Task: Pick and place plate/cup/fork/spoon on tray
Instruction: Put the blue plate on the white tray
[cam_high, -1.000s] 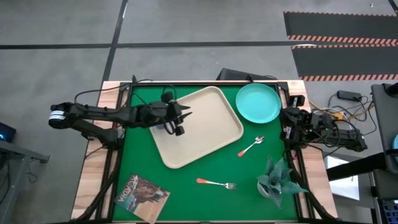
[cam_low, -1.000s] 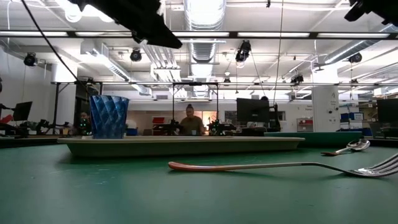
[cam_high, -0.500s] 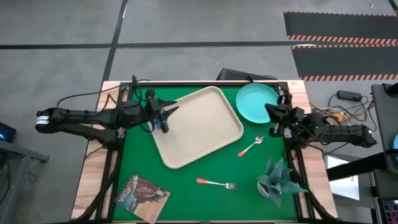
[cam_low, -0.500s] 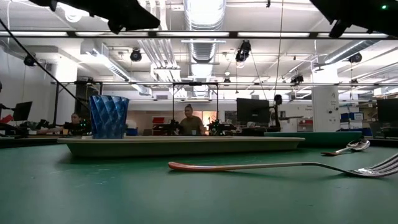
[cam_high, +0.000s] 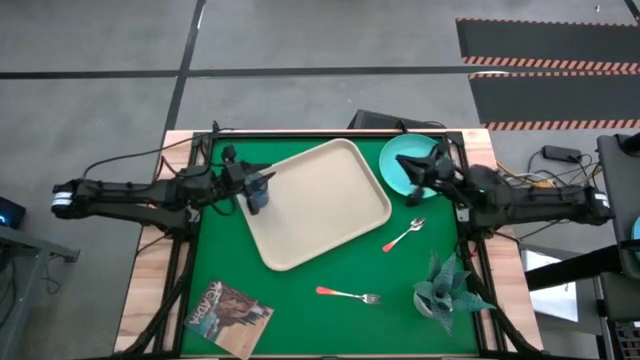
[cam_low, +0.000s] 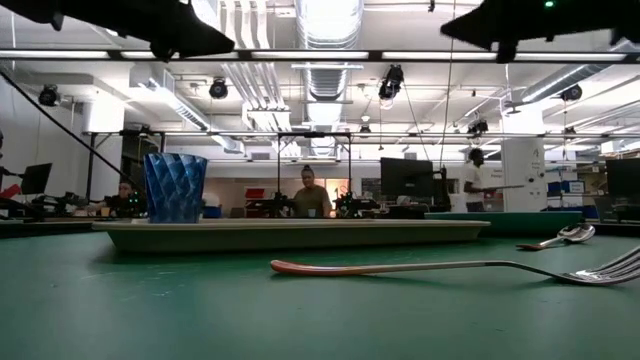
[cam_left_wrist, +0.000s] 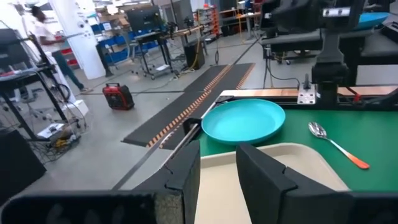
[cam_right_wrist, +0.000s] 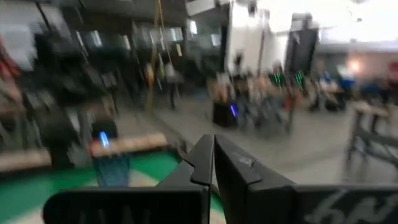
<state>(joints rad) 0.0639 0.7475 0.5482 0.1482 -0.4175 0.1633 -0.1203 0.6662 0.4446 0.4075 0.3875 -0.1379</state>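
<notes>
The blue cup (cam_high: 258, 197) stands upright on the beige tray (cam_high: 320, 205), at its left corner; it also shows in the low view (cam_low: 175, 187). My left gripper (cam_high: 268, 176) is open and empty just beside the cup, on its far-left side; its fingers show apart in the left wrist view (cam_left_wrist: 217, 180). The turquoise plate (cam_high: 410, 145) lies on the mat at the far right. My right gripper (cam_high: 410, 178) hovers over the plate, its fingers shut (cam_right_wrist: 214, 155). The spoon (cam_high: 403, 236) and the fork (cam_high: 348, 294) lie flat on the green mat.
A potted plant (cam_high: 445, 290) stands at the near right and a magazine (cam_high: 228, 312) lies at the near left. The green mat between the tray and the near edge holds the fork. People stand in the room beyond the table.
My left gripper has drawn back from over the tray toward the table's left edge, leaving the cup standing where it was. My right gripper has come in from the table's right edge and now hangs over the plate.
</notes>
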